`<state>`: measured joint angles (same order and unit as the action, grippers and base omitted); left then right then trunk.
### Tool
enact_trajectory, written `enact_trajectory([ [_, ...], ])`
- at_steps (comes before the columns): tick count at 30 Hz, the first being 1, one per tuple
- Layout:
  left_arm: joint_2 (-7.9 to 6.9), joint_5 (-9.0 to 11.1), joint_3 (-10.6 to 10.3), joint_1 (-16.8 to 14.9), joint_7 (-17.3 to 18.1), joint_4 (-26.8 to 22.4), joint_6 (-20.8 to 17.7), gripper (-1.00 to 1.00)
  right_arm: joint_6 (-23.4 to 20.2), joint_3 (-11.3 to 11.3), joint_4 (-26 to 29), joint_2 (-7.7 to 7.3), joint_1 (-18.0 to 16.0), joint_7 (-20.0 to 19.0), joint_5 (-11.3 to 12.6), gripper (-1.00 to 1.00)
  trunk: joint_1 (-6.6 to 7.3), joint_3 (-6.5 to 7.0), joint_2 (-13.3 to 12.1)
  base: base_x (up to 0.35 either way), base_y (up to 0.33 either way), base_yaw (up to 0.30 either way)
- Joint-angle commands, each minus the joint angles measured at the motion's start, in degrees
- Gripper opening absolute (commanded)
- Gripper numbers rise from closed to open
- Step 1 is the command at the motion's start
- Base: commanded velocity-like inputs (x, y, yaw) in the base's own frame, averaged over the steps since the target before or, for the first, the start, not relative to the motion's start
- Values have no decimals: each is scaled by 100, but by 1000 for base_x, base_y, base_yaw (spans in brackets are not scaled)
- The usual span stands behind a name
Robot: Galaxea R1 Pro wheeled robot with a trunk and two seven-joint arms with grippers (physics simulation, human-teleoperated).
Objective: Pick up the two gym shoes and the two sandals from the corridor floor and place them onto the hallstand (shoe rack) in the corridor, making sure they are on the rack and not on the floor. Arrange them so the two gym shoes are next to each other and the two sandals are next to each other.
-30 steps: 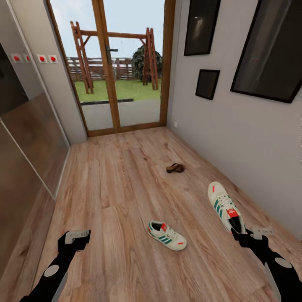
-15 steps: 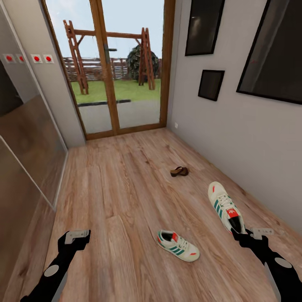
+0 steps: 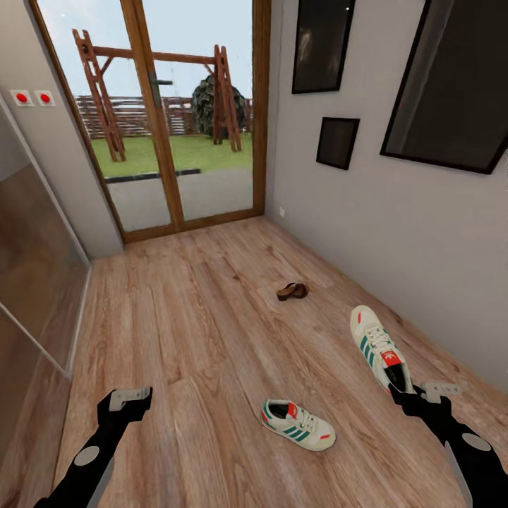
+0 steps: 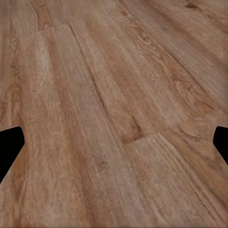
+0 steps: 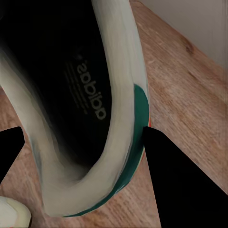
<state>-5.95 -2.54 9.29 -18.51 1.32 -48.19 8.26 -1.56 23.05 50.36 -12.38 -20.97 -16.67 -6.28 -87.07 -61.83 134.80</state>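
Note:
A cream-white gym shoe (image 3: 377,349) with green stripes hangs above the corridor floor (image 3: 197,317) at the right, and my right gripper (image 3: 406,391) is shut on its heel. In the right wrist view the heel rim (image 5: 121,118) sits between the two black fingers (image 5: 180,185). The other gym shoe (image 3: 298,424) lies on the floor between my arms. A dark-brown sandal (image 3: 292,291) lies farther off near the right wall. My left gripper (image 3: 127,402) hangs open over bare planks (image 4: 116,133). The hallstand is out of view.
A glazed wooden door (image 3: 152,127) closes the far end of the corridor. A glossy sliding wardrobe front (image 3: 35,268) runs along the left. The grey right wall (image 3: 395,240) carries dark picture frames (image 3: 336,142). Open plank floor stretches ahead.
The whole picture has shifted, so the camera has moved: door and wardrobe slid left, and the floor shoe sits lower and further right. Both grippers keep their state and place.

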Motion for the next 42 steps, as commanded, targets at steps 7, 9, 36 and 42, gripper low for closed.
enact_trajectory([
  [7, 18, -27, 17, 23, 8, 46, 24, 100, -6, 85, -10, 88, -4, -43, -80, -100, 1, -4, 2, 2, 0, -4],
  [9, 18, -27, 15, 23, 8, 50, 21, 100, -4, 40, -19, 96, -4, -45, -78, -100, 1, -4, 2, 0, 0, 0],
  [36, 24, -36, 12, 23, 8, 112, 18, 100, -10, -29, 8, 93, -4, -41, -66, -100, 1, -4, 2, 117, -82, -45],
  [42, 24, -44, 12, 23, 8, 111, 25, 100, -3, -29, 15, 87, -4, -42, -66, -100, 1, -4, 2, 123, -72, 0],
])
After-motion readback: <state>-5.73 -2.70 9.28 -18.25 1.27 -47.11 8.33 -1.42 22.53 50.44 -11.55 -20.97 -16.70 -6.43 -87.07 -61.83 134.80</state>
